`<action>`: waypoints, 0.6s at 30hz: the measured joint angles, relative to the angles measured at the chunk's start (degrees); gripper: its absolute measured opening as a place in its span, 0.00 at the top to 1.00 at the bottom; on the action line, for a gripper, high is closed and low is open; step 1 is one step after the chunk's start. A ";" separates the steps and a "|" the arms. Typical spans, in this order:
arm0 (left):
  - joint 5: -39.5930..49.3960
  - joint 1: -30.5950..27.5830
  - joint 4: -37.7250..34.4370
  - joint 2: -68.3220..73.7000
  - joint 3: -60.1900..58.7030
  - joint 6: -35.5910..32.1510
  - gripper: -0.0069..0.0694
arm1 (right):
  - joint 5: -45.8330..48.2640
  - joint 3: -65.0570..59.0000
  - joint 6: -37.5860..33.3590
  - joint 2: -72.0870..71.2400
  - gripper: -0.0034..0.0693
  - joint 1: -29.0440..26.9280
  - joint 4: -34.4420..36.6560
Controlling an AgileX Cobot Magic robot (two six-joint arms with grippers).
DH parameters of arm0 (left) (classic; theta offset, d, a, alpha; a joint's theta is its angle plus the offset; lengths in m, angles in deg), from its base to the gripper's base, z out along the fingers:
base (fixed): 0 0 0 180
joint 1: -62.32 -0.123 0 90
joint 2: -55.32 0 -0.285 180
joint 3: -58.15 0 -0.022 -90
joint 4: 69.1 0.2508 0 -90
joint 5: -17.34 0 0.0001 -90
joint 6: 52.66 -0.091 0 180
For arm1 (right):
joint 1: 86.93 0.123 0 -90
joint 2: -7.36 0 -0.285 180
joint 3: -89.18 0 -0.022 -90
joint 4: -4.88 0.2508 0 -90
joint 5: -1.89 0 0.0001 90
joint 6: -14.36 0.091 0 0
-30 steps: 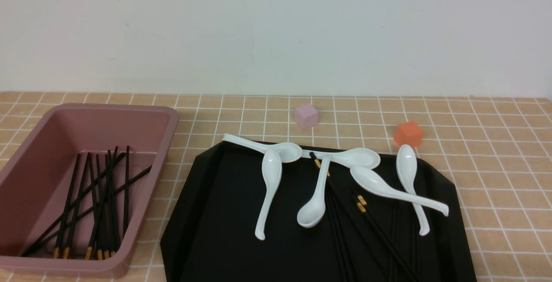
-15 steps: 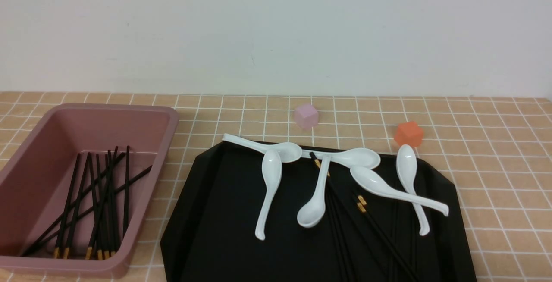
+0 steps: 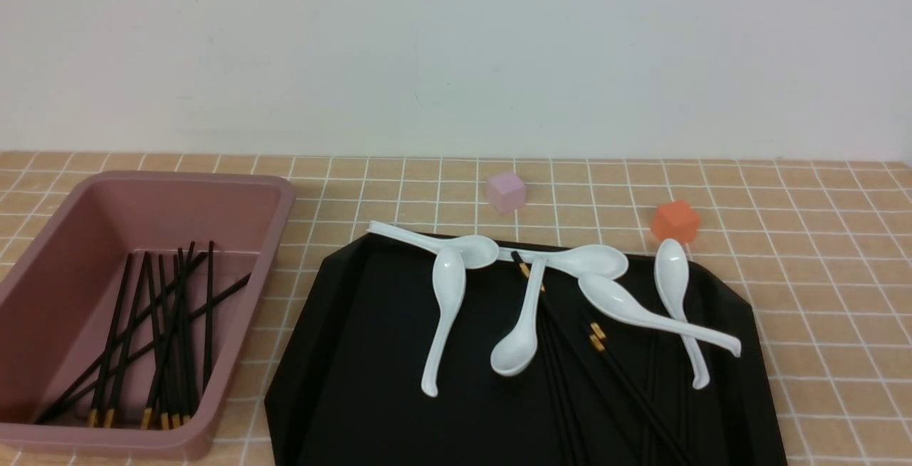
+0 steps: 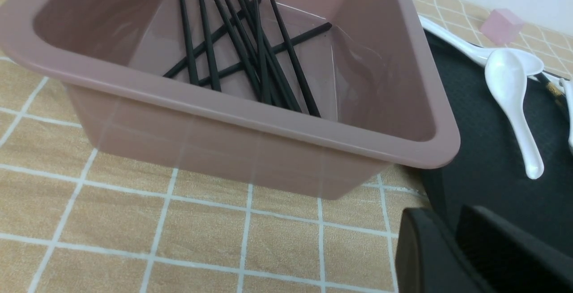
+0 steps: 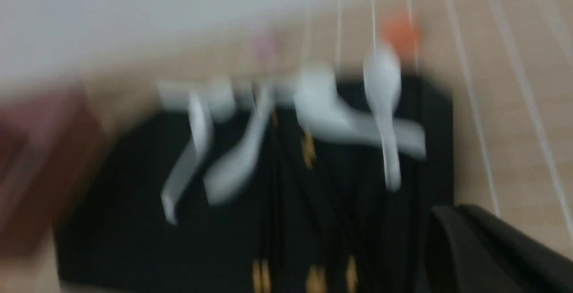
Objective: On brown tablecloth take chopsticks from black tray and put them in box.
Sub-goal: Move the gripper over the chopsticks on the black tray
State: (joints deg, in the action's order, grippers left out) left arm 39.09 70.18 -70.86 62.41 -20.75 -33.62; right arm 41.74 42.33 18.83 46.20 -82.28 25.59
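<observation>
The brown tablecloth (image 3: 819, 273) covers the table. On its left stands the pink box (image 3: 178, 179) with several black chopsticks (image 3: 167, 330) inside. Right of it lies the black tray (image 3: 370, 352), where more chopsticks (image 3: 597, 338) lie partly under white spoons. Neither gripper shows in the front view. In the left wrist view my left gripper (image 4: 452, 214) hovers by the box's (image 4: 250, 122) near corner, over the tray's edge, with a narrow empty gap between its fingers. The right wrist view is blurred. There my right gripper (image 5: 452, 212) is shut and empty, near the tray's (image 5: 134, 221) right edge.
Several white ceramic spoons (image 3: 445, 309) lie crossed over the far half of the tray. A small pink cube (image 3: 506, 192) and an orange cube (image 3: 675, 221) sit on the cloth behind the tray. A pale wall closes off the back.
</observation>
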 joint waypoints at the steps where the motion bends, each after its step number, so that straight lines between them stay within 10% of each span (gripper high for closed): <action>1: 0.00 0.00 0.00 0.00 0.00 0.00 0.74 | 3.02 1.05 -2.41 3.47 0.97 0.00 1.55; 8: 0.00 0.00 0.00 0.00 0.00 0.00 0.73 | 11.89 6.77 -23.30 26.72 0.86 5.50 22.31; 18: 0.03 0.00 0.00 0.00 0.00 0.00 0.71 | -0.42 16.64 -10.13 46.86 0.70 26.25 11.63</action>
State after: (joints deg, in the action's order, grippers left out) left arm 39.12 70.18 -70.86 62.41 -20.75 -33.62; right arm 41.32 58.97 8.69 93.06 -56.03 37.22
